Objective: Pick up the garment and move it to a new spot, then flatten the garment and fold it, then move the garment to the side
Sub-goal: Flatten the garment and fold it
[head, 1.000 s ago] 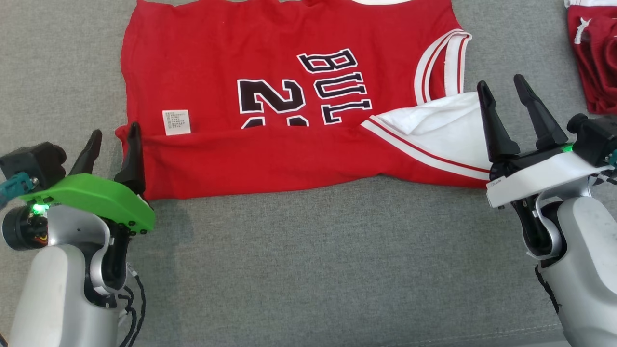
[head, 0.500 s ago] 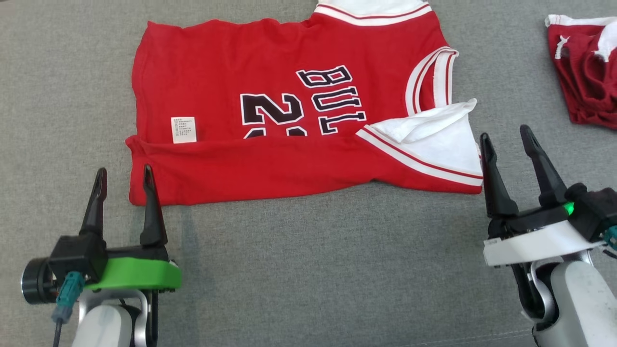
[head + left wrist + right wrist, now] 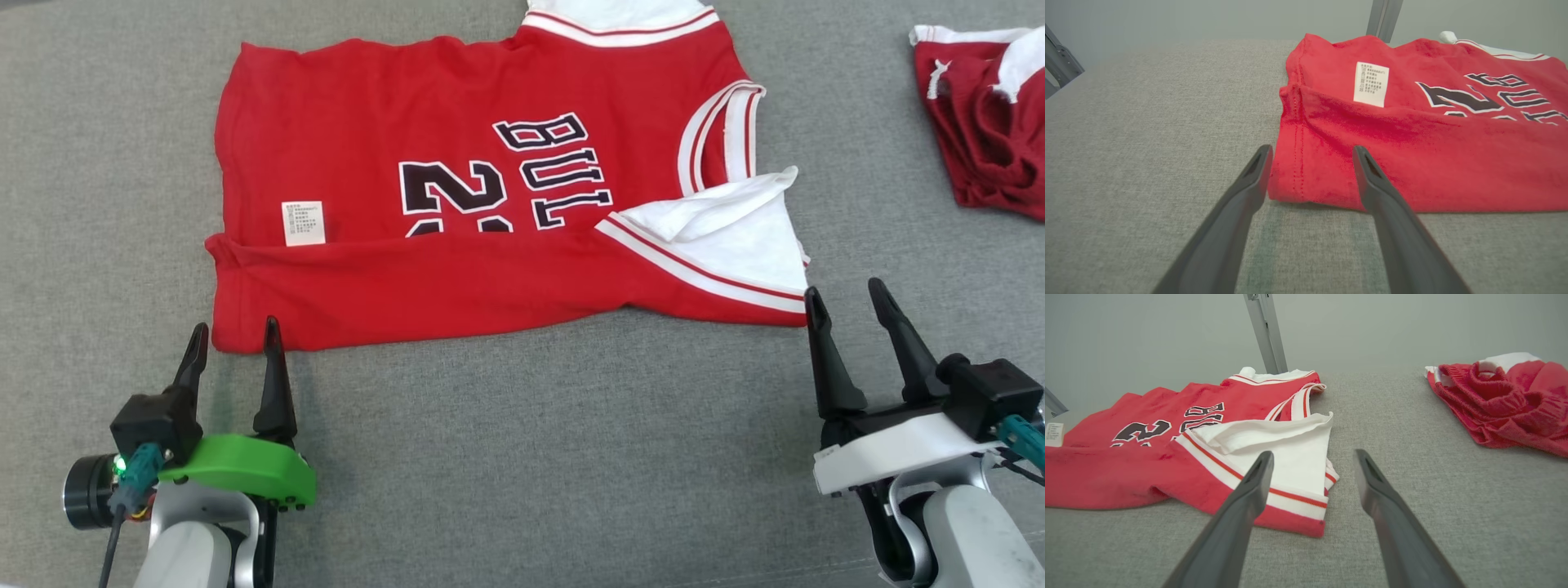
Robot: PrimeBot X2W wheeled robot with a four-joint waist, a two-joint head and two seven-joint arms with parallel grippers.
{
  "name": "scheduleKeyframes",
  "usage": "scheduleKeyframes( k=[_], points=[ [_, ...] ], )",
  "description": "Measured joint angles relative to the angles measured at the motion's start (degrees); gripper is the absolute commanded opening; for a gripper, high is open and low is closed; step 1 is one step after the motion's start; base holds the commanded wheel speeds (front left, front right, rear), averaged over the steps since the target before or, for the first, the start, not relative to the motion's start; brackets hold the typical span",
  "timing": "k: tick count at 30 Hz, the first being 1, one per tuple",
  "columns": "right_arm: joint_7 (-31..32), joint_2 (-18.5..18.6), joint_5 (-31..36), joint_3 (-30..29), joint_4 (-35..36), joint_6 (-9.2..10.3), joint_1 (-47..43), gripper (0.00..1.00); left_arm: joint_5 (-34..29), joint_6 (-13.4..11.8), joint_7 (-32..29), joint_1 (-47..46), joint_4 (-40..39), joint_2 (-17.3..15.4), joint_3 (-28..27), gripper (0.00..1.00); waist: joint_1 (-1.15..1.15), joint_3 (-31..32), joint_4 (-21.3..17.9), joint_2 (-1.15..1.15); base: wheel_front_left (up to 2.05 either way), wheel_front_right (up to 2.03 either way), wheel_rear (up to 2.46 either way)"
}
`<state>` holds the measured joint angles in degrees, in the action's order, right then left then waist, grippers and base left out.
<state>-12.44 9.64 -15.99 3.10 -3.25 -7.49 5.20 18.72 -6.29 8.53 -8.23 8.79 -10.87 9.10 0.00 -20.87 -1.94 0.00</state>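
— What's on my left?
— Your left gripper [image 3: 235,325] has its two fingers spread wide and holds nothing. They point at the near left corner of the red basketball jersey [image 3: 457,147]. In the left wrist view that hemmed corner sits framed between them. I can't tell whether a tip touches the cloth.
— And the jersey itself?
— It lies on the grey fabric surface [image 3: 522,457] in front of you. Its near long edge is folded up over the body and covers the lower part of the black number. A white care label [image 3: 303,223] shows just above that fold, toward the left. At the right end a white panel [image 3: 735,237] with striped trim is turned over.
— The right side?
— Your right gripper [image 3: 843,287] is also wide open and empty, one finger just beside the jersey's near right corner. Further right, a crumpled red-and-white garment [image 3: 988,139] lies well apart from the jersey.
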Motion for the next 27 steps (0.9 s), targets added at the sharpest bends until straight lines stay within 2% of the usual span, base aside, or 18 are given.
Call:
scheduleKeyframes(
  k=[5,11,12,13,14,20,27],
  points=[
    [-0.2,0.2,-1.2,1.5,-7.2,0.00,3.5,1.00,2.1,0.5,-2.8,-2.0,3.4,0.1,-0.3,1.00,0.00,-2.1,0.1,0.00,0.00,0.00,0.00],
    [-0.5,0.5,-3.8,4.4,-14.7,0.00,8.6,1.00,6.0,3.2,-5.6,-3.9,5.6,0.6,-0.6,1.00,0.00,-4.1,0.4,0.00,0.00,0.00,0.00],
    [-0.8,0.5,-4.2,4.8,-15.2,0.00,9.2,0.58,6.5,3.8,-6.0,-4.1,5.8,0.6,-0.7,0.89,0.00,-4.2,0.5,0.00,0.00,0.00,0.00],
    [-0.9,0.7,-4.9,5.4,-15.6,0.00,9.8,0.34,7.3,4.4,-6.3,-4.4,5.9,0.5,-0.8,0.24,0.00,-4.3,0.6,0.00,0.00,0.00,0.00],
    [-1.1,0.9,-5.6,5.8,-16.1,0.00,10.4,0.00,7.8,4.9,-6.7,-4.5,6.1,0.5,-0.7,0.00,0.00,-4.4,0.7,0.00,0.00,0.00,0.00],
    [-1.9,2.4,-7.4,6.3,-15.9,-0.07,10.5,0.00,8.2,5.7,-7.6,-4.0,4.2,-0.4,-0.2,0.00,0.00,-3.8,1.2,0.00,0.00,0.00,0.00],
    [-2.2,3.2,-7.8,4.0,-9.2,-0.05,3.6,0.00,8.3,4.3,-11.4,1.4,-2.9,-2.0,0.0,0.00,0.00,-1.6,1.9,0.00,0.00,0.00,0.00]
  ],
)
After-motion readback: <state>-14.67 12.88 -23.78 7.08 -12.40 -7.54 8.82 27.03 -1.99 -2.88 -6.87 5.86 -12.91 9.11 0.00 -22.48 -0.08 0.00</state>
